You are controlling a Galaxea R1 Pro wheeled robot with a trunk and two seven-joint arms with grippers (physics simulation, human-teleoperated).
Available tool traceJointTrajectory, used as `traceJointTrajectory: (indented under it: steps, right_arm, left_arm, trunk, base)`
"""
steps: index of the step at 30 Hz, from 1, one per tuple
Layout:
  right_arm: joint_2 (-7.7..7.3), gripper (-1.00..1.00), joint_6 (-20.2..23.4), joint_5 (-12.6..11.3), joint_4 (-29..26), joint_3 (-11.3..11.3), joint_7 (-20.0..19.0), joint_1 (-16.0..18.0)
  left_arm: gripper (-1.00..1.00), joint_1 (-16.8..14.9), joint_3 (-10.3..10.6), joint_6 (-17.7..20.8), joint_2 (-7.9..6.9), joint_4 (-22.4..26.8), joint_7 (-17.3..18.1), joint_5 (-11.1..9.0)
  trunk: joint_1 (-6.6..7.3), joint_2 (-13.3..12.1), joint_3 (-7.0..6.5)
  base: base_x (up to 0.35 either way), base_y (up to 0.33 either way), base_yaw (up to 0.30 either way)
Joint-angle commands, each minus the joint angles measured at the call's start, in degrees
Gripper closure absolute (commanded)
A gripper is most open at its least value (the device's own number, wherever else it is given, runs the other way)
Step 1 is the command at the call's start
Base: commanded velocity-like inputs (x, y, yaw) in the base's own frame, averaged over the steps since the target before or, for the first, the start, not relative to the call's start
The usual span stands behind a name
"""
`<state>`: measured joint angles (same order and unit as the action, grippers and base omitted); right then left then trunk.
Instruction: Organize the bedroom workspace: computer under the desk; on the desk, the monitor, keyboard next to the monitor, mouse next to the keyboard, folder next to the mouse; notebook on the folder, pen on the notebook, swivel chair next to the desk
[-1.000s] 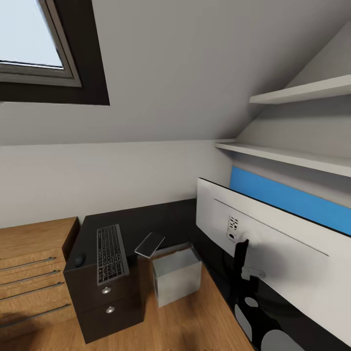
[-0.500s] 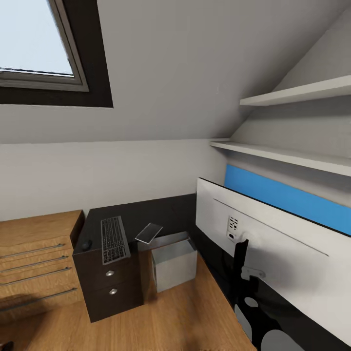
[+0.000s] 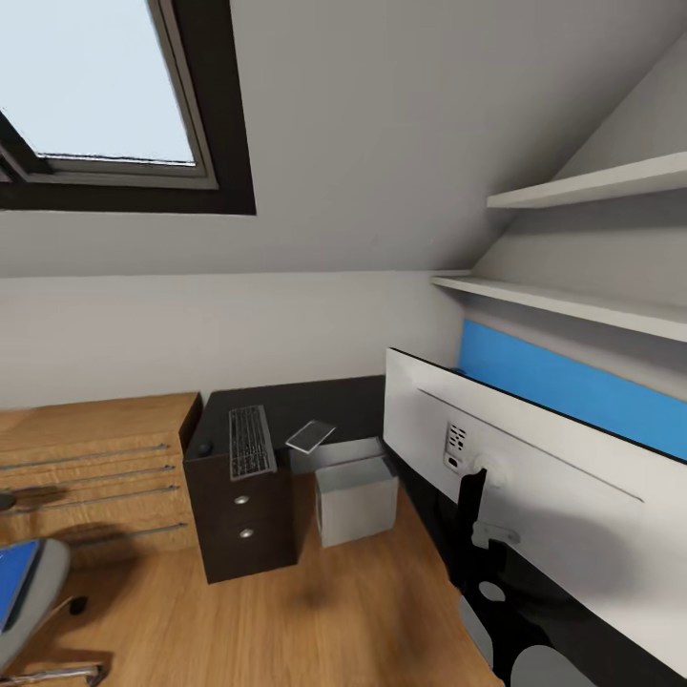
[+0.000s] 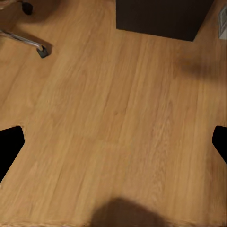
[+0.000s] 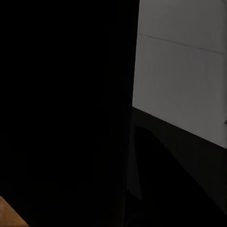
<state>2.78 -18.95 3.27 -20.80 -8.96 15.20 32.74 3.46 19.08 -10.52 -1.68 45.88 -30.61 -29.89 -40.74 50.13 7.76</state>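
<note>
The monitor [image 3: 534, 477] hangs close in front of me at the right, pale back toward me, black stand [image 3: 468, 520] below. Its grey-white back [image 5: 184, 71] is right up against the right wrist camera, where my right gripper is lost in darkness. The desk [image 3: 324, 405] stands further off, bearing the keyboard [image 3: 250, 442], the mouse [image 3: 204, 447] and the notebook [image 3: 310, 436]. The computer [image 3: 356, 496] sits on the floor by the drawer unit [image 3: 243, 520]. At the lower left is the swivel chair [image 3: 43, 587] with the folder [image 3: 14, 577] on its seat. My left gripper [image 4: 113, 146] is open over bare floor.
A light wooden chest of drawers stands left of the desk. A blue wall panel [image 3: 572, 382] and two wall shelves [image 3: 572, 305] are behind the monitor. A chrome chair leg [image 4: 23, 40] and the drawer unit's base [image 4: 161, 19] lie ahead of the left gripper. Wooden floor [image 3: 334, 611] spreads between me and the desk.
The camera has drawn back and turned, so the desk looks smaller and the chair with the folder has come into view at lower left. The monitor kept its place in the picture.
</note>
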Motion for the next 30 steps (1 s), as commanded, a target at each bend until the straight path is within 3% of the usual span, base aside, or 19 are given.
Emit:
traceJointTrajectory:
  steps: [1,5,14,30]
  right_arm:
    - [0.03,1.0,-0.21,0.07,0.06,-0.18,0.18,0.04]
    - [0.03,1.0,-0.21,0.07,0.06,-0.18,0.18,0.04]
    - [0.03,1.0,-0.21,0.07,0.06,-0.18,0.18,0.04]
    - [0.03,1.0,-0.21,0.07,0.06,-0.18,0.18,0.04]
  left_arm:
    - [-1.0,-0.03,0.35,-0.38,-0.08,0.08,-0.33,-0.61]
    - [-1.0,-0.03,0.35,-0.38,-0.08,0.08,-0.35,-0.69]
    - [-1.0,-0.03,0.39,-0.38,-0.09,-0.55,-0.33,-0.78]
    - [-1.0,-0.03,0.43,-0.47,-0.08,-1.72,-0.33,-0.66]
  trunk:
    - [0.02,0.06,0.08]
    - [0.02,0.06,0.08]
    - [0.02,0.06,0.08]
    - [0.02,0.06,0.08]
  base:
    - [-0.296,-0.2,0.243]
    - [-0.291,-0.198,0.246]
    - [-0.064,-0.052,0.258]
    - [-0.244,-0.223,0.257]
